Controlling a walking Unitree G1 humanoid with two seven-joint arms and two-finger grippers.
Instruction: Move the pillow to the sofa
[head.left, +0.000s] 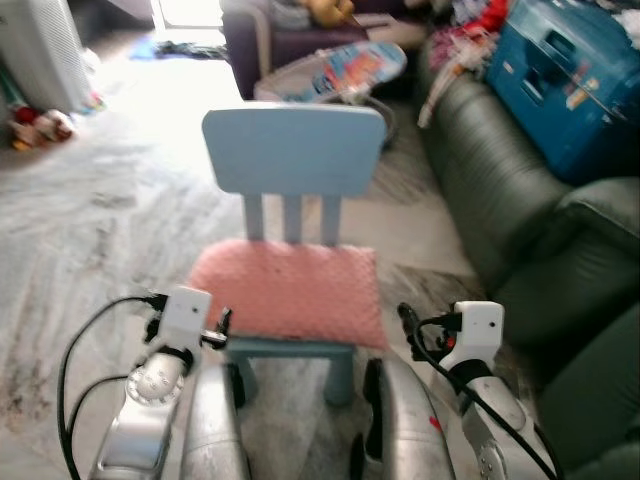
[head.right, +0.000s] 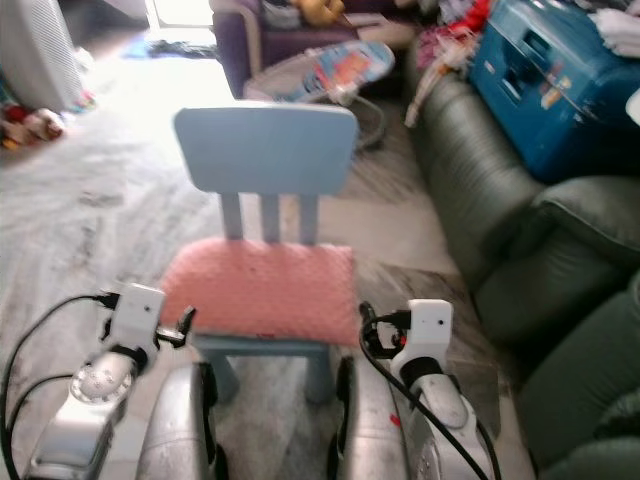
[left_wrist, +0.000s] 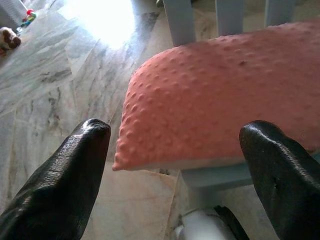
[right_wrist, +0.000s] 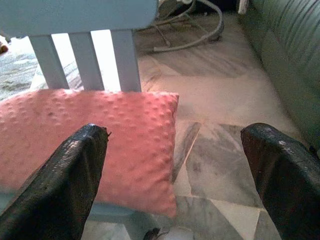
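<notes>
Pink pillow (head.left: 287, 291) on blue chair (head.left: 293, 150); left gripper (left_wrist: 175, 165), right gripper (right_wrist: 175, 170) both spread wide, near pillow's front corners, not touching; sofa (head.left: 520, 220) at right.

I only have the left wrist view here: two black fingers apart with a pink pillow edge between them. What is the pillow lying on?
Observer: On the seat of a small light blue chair; the pillow covers nearly the whole seat.
Operator: Where is the sofa from there?
Observer: The dark green sofa runs along the robot's right, beside the chair.
Operator: And the other arm?
Observer: The right gripper is open too, level with the pillow's right corner, not touching it. The left gripper is just short of the left corner.
Operator: Anything on the sofa?
Observer: A blue case sits at its far end; the near cushions look bare.
</notes>
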